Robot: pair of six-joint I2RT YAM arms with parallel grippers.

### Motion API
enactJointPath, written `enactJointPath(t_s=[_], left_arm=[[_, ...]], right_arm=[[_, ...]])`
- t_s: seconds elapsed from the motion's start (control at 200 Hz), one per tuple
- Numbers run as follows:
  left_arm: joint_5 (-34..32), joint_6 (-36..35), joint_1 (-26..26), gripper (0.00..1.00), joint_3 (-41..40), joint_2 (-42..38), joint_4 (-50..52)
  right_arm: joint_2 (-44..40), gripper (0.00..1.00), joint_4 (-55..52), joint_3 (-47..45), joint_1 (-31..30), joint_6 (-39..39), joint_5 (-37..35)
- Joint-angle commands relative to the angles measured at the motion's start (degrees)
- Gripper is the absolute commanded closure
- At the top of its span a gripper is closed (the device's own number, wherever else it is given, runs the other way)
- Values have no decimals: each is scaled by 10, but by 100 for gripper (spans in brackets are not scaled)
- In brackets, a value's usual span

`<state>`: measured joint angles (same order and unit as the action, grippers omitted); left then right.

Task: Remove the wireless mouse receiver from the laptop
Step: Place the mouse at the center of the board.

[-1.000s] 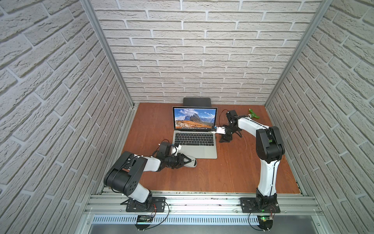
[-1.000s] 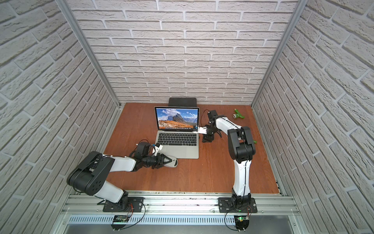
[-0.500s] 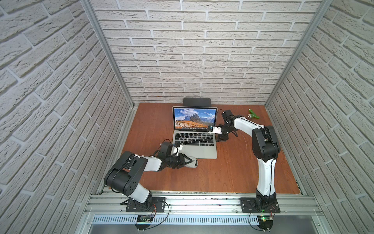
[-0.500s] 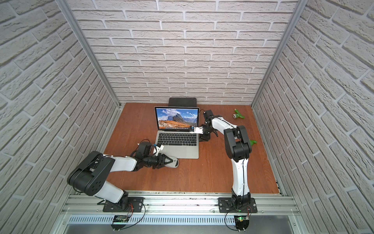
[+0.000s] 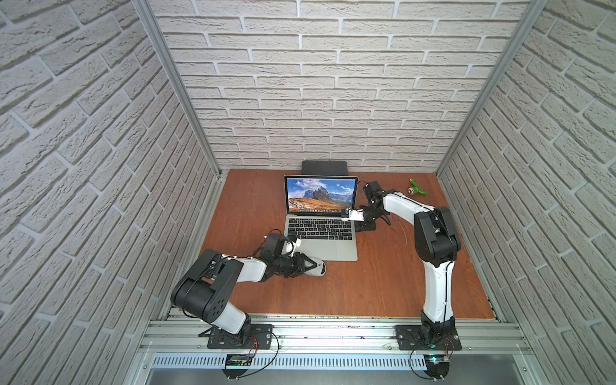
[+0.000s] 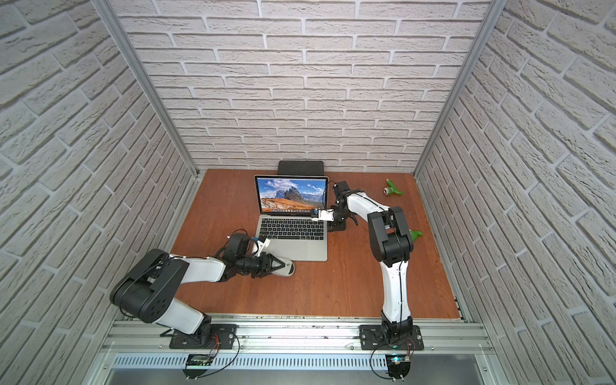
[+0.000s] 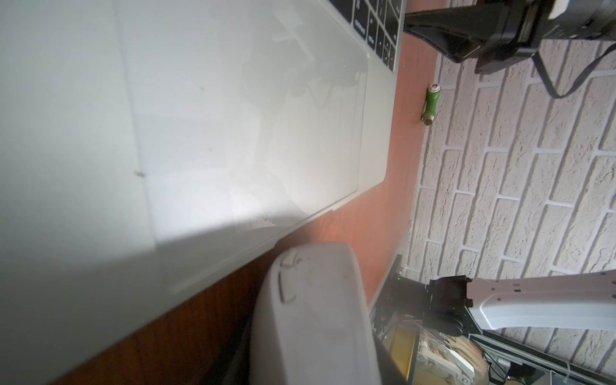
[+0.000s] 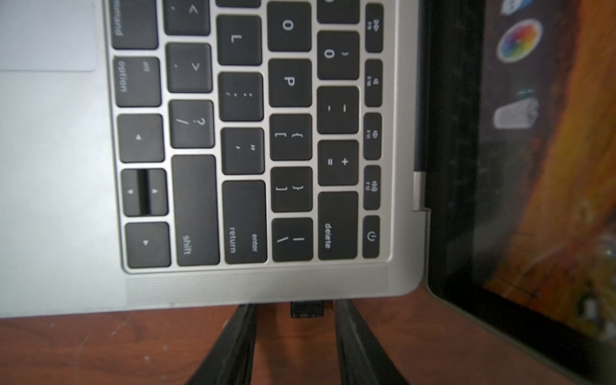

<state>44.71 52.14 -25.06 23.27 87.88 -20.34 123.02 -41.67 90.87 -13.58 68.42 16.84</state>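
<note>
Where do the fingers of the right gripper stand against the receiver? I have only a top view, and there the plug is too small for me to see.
Observer: In the right wrist view, the right gripper has its fingers one on each side of the receiver. There is a gap on both sides, so neither touches it.
Operator: Is the receiver out of the laptop already?
Observer: No. It shows as a short dark stub against the side edge of the laptop, near the corner by the screen.
Operator: Does the left gripper hold the mouse?
Observer: It seems so. In the left wrist view, dark edges of the left gripper lie close along both sides of the mouse.
</note>
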Motion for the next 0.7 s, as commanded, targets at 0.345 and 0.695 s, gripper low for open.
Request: enactJointPath(t_s=[0.345, 0.695], left_arm=[[-10, -16, -5, 72, 6, 1, 48], [-8, -31, 14, 22, 17, -29, 109]], right_arm=[[18, 72, 5, 13, -14, 18, 10], [34, 81, -3, 31, -15, 24, 9]])
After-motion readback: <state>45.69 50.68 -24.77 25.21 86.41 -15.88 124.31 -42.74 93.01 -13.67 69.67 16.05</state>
